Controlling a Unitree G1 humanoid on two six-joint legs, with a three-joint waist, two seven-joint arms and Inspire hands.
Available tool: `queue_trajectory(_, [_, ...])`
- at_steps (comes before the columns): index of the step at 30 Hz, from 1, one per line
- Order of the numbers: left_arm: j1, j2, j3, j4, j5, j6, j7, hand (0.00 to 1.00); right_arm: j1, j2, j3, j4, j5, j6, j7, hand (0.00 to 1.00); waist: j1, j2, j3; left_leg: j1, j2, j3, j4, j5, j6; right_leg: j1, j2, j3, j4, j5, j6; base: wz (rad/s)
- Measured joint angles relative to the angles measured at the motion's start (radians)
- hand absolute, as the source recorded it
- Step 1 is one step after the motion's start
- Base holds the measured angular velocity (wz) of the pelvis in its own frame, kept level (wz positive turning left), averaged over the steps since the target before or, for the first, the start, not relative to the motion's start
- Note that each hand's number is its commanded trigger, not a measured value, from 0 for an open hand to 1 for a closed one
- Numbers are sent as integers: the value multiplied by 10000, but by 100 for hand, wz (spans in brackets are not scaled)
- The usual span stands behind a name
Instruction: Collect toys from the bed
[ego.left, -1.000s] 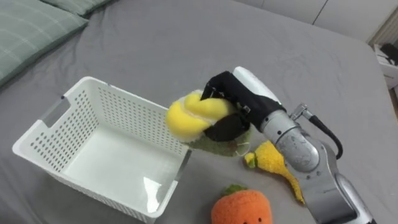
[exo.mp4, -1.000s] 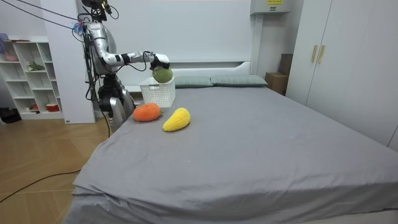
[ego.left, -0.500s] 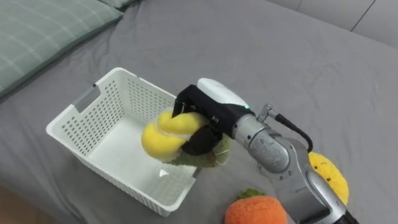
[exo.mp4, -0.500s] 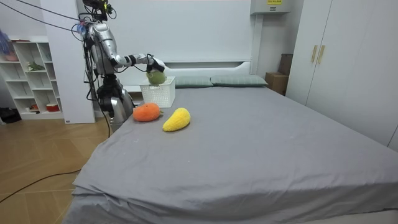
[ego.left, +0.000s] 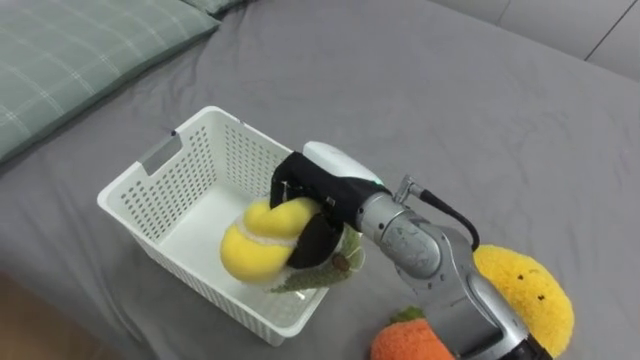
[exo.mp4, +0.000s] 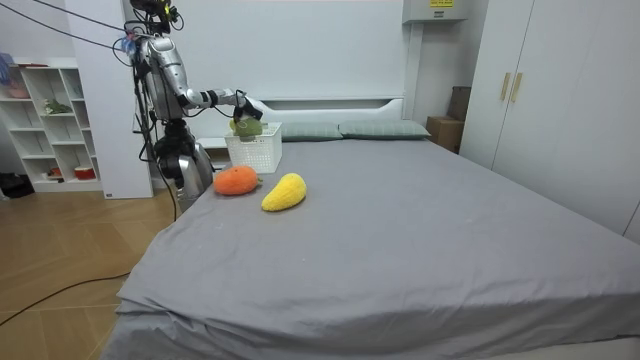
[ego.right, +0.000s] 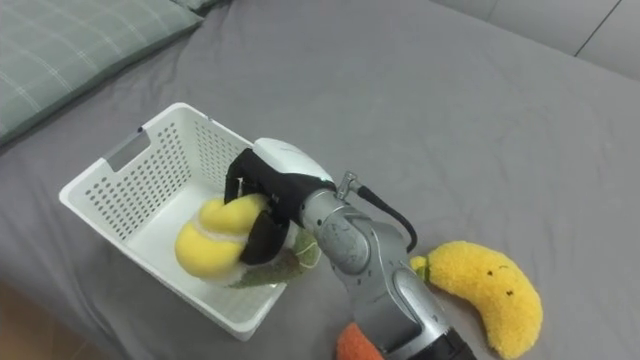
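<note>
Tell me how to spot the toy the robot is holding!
Look at the grey bed, then at the white basket. The robot's right hand is curled round a round yellow and green plush toy, right at the basket's opening. The orange plush toy and the long yellow plush toy lie outside on the sheet.

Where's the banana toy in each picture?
Left eye view: banana toy, bottom right corner.
Right eye view: banana toy, lower right.
Room view: banana toy, left of centre, beside the orange toy.
Shared landmark: the white basket.
</note>
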Motion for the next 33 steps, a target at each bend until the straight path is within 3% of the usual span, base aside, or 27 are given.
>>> queue_trajectory(9, [-5, -4, -7, -5, 0, 62, 0, 0, -6, 18, 0, 245, -2, -1, -10, 0, -1, 47, 33, -19, -7, -42, -2, 1, 2, -1, 0, -26, -6, 2, 3, 0])
queue_trajectory(23, [-28, -12, -49, -33, 2, 24, 61, 0, -5, 13, -2, 243, -7, -20, -46, 0, -17, 47, 20, -14, -5, -35, 11, 1, 2, -26, -8, -9, 5, 2, 3, -1])
queue_trajectory(33, [-44, -5, 40, -25, 226, -248, 107, 0, -5, -30, -104, 214, 589, -185, -665, 0, -24, 25, 4, 36, 9, 53, 13, 6, 9, 15, -17, 54, 12, 7, 9, -1])
